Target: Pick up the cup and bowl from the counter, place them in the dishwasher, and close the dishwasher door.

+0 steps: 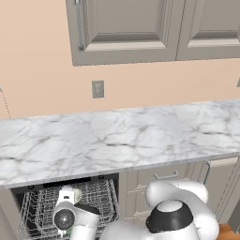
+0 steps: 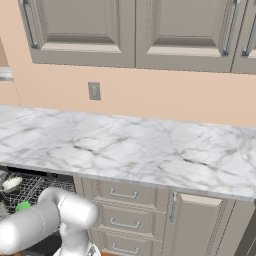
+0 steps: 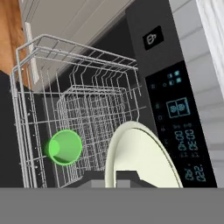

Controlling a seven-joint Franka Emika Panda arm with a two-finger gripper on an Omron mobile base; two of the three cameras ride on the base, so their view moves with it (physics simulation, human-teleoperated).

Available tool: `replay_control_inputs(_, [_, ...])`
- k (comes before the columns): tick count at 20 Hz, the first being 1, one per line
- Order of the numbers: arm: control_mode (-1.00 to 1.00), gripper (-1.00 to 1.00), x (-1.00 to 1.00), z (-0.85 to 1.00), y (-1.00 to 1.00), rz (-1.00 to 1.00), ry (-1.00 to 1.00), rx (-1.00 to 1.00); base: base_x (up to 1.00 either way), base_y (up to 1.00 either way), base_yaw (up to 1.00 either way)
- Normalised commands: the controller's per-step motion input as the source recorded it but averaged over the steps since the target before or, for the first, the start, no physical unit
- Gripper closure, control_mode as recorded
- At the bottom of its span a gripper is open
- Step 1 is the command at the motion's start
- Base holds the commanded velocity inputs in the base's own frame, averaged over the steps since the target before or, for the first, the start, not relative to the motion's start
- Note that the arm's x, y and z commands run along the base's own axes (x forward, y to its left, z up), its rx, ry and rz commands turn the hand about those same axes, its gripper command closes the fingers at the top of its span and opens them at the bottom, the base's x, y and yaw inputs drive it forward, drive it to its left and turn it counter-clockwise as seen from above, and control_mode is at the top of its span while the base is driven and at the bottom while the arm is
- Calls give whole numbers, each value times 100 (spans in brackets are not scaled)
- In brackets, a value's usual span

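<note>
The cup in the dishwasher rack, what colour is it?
Bright green. The cup shows best in the hand view, lying in the wire rack.

The green cup [image 3: 65, 147] lies on its side in the dishwasher's [image 1: 65, 206] silver wire rack [image 3: 78, 109], mouth toward the hand camera. The cream bowl [image 3: 140, 157] stands tilted on edge just beside it, near the dark control strip. The marble counter [image 1: 117, 136] runs above the open dishwasher.
</note>
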Motion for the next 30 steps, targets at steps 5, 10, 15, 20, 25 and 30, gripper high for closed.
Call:
replay_control_inputs(5, [-100,100,0,-35,-15,0,0,0,0,0,0])
replay_control_inputs(10, [-100,100,0,-50,-14,0,0,0,0,0,0])
replay_control_inputs(15, [-100,100,17,-50,0,0,0,0,0,0,0])
replay_control_inputs(20, [-100,100,29,-21,4,0,0,0,0,0,0])
replay_control_inputs(25, [-100,100,26,-19,31,0,1,0,0,0,0])
replay_control_inputs(30, [-100,100,18,-27,42,0,1,0,0,0,0])
